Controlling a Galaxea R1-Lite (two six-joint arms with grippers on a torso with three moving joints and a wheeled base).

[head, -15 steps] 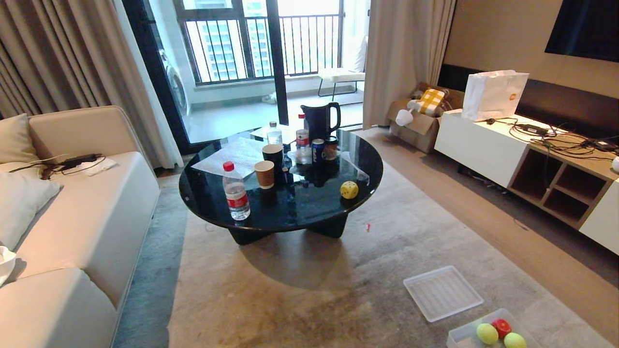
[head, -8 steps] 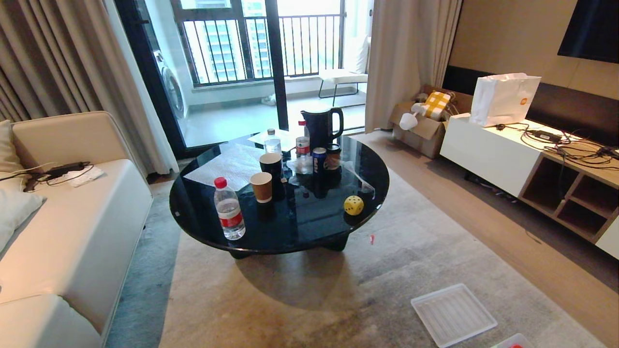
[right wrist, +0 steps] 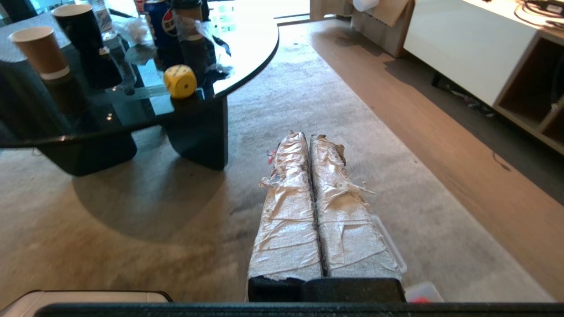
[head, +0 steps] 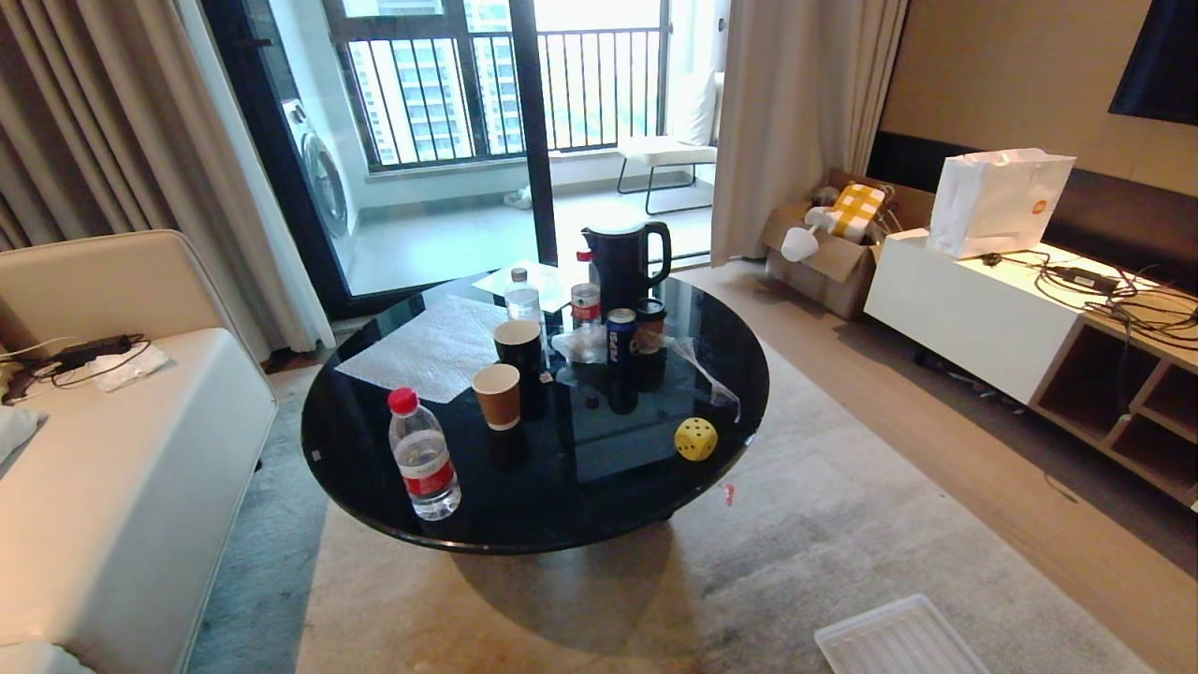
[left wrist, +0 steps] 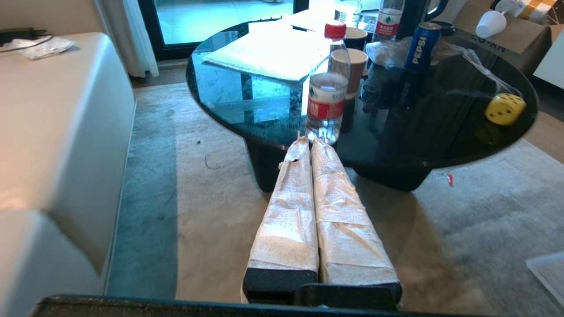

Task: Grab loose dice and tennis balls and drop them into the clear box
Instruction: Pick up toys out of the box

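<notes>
Currently yellow die (head: 695, 438) sits on the round black counter (head: 374, 487), near its right edge, well apart from the water bottle (head: 423, 455) and paper cup (head: 495, 397). Left gripper (left wrist: 311, 143) and right gripper (right wrist: 307, 137) both hang low over the rug (head: 842, 524) (fingers pressed together, empty). Ribbed lid (head: 898, 641) lies on the rug.

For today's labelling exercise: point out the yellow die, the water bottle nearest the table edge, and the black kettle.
yellow die (head: 695, 438), head view, on its pip-marked front face.
water bottle (head: 423, 464), head view, on its red label.
black kettle (head: 622, 260), head view, on the middle of its body.
</notes>
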